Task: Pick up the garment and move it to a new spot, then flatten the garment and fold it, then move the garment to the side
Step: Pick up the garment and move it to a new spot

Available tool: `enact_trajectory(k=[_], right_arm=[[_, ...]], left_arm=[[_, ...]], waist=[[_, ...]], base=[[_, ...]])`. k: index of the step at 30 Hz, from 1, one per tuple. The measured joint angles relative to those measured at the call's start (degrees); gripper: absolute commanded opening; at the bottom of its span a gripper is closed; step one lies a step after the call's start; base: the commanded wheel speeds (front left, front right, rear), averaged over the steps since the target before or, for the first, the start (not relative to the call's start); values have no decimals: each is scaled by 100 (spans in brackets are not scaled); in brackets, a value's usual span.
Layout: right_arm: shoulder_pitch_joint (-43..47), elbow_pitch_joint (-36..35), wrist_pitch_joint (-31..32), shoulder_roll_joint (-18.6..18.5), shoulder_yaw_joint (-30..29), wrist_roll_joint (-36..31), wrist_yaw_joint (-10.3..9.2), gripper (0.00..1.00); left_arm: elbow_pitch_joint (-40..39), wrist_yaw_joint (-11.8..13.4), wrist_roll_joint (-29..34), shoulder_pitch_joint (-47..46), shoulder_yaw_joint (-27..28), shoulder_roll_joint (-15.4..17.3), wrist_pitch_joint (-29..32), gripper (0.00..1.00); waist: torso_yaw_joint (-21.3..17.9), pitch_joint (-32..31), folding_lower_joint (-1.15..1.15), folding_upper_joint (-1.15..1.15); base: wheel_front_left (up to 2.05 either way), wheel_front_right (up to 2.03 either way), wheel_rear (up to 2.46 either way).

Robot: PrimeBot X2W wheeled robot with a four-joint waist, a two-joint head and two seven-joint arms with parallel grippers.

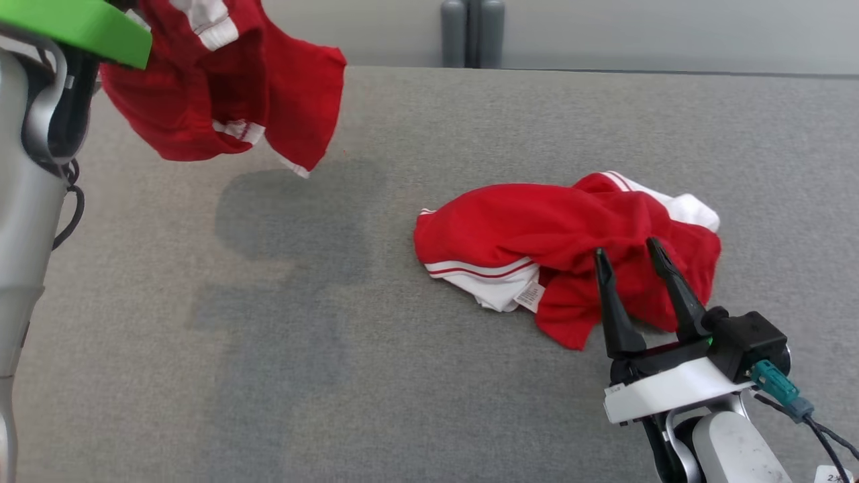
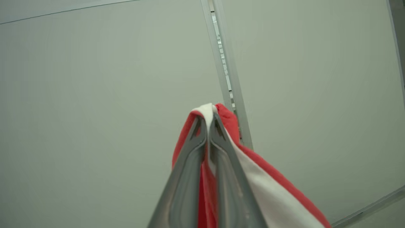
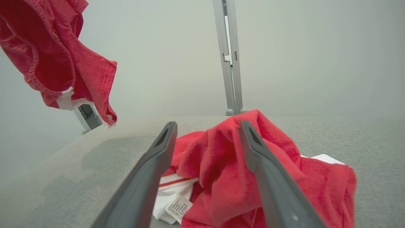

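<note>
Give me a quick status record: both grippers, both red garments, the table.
left gripper: shut on hanging garment, raised over the table
hanging garment: red, white trim, clear of the table
right gripper: open, above the table, nothing between its fingers
crumpled garment: red and white, bunched on table, label showing
table: grey fabric surface

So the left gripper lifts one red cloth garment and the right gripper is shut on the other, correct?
No: the right gripper is open, jaws apart near the crumpled red cloth garment, as the right wrist view shows. The rest is right.
</note>
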Motion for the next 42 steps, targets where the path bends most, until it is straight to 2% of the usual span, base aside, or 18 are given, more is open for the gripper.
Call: enact_trajectory(k=[12, 21, 27, 34, 42], right_arm=[[-144, -68, 73, -120, 332, -88, 0, 100], [-179, -98, 135, -171, 364, -87, 0, 100], [-218, -183, 200, -248, 381, -87, 0, 100], [-290, -365, 345, -323, 402, -107, 0, 100], [-426, -660, 500, -443, 459, -191, 0, 100]], left_arm=[[59, 57, 129, 565, 762, 224, 0, 0], [135, 13, 271, 722, 1100, 237, 0, 0], [180, -18, 358, 633, 1239, 256, 0, 0], [260, -44, 401, 292, 1446, 296, 0, 0], [800, -68, 342, 495, 1610, 58, -1, 0]], waist=[[1176, 216, 0, 0], [1707, 360, 0, 0], [1682, 507, 0, 0], [1445, 693, 0, 0], [1059, 1003, 0, 0]], base=[[0, 0, 0], [0, 0, 0], [0, 0, 0], [0, 0, 0], [0, 0, 0]])
